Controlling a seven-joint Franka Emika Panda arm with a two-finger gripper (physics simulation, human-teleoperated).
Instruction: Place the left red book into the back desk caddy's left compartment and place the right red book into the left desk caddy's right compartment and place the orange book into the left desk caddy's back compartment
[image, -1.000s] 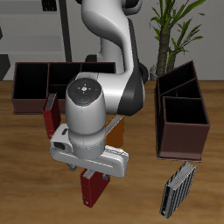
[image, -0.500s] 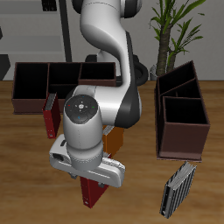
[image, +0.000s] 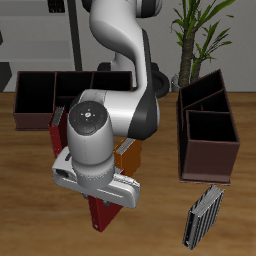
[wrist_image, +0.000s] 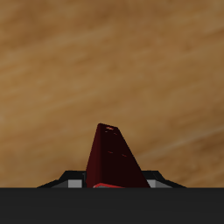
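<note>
A: Layout? Table (image: 30, 200), wood; one desk caddy (image: 208, 130) at the side edge by the plant, a second caddy (image: 50, 92) along the back edge

B: Arm over mid-table. Gripper (wrist_image: 111, 182) clenched on a red book (image: 101, 212), nearer the front edge; wrist view shows the book (wrist_image: 114, 157) seated between the jaws, bare wood beyond

A: Technique?

B: Judgement: raise it above the wall height, keep it upright, centre over the compartment, then lower
</note>
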